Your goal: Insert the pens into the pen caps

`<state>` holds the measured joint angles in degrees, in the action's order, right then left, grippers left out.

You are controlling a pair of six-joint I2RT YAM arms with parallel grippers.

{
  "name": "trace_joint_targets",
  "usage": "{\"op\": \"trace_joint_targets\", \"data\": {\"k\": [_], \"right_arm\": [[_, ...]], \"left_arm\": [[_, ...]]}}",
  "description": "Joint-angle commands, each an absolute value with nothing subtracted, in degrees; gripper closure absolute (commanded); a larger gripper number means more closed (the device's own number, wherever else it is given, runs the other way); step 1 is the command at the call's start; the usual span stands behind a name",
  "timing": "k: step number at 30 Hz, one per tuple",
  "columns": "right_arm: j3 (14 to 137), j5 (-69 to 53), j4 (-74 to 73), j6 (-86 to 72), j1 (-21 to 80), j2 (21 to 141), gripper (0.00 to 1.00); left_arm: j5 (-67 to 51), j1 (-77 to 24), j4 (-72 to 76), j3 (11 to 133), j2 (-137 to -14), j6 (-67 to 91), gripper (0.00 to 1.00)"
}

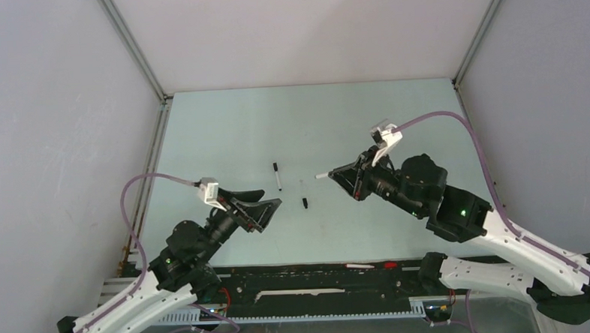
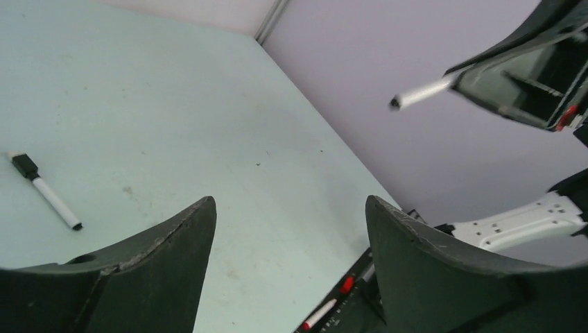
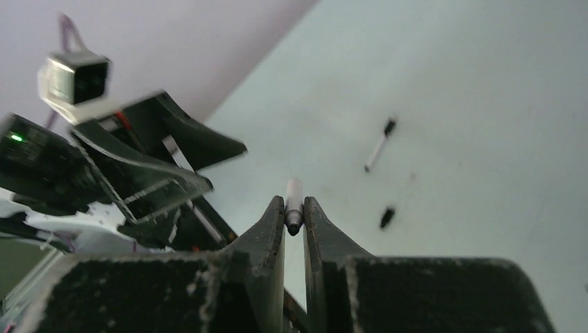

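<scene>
One pen (image 1: 277,178) looks capped on the table (image 1: 223,132), the loose cap (image 1: 305,203) nearby waits unfilled, my right gripper (image 1: 332,175) pinches the second pen (image 1: 322,176), and my left gripper (image 1: 271,215) is spread wide and empty.

The left gripper (image 1: 272,197) is hovering, jaws gaping wide and empty; the right gripper (image 1: 332,177) is pinching a pen (image 1: 322,176) aloft.

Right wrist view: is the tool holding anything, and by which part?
The right tool pinches a white pen near one end; the rest juts out in front. Left tool holds nothing.
</scene>
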<state>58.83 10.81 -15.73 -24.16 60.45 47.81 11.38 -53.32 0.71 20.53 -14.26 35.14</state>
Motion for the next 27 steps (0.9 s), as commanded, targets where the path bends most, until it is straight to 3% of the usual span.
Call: {"op": "trace_joint_targets", "data": {"k": [1, 4, 14, 27], "right_arm": [[61.13, 3.47, -31.72, -32.59, 56.38, 49.61, 1.0], [61.11, 1.17, -34.26, -33.51, 55.12, 50.96, 1.0], [61.17, -3.16, -36.48, -34.19, 54.48, 54.81, 1.0], [61.09, -6.58, -37.85, -34.6, 55.1, 56.23, 1.0]], "left_arm": [[9.15, -53.75, 15.53, 16.5, -17.6, 26.55, 0.19], [5.42, -54.83, 23.17, 14.79, -21.19, 23.15, 0.2], [2.66, -65.07, 27.84, 17.87, -36.96, 7.96, 0.3], [-3.63, -67.56, 33.12, 16.31, -42.25, -2.22, 0.43]]}}
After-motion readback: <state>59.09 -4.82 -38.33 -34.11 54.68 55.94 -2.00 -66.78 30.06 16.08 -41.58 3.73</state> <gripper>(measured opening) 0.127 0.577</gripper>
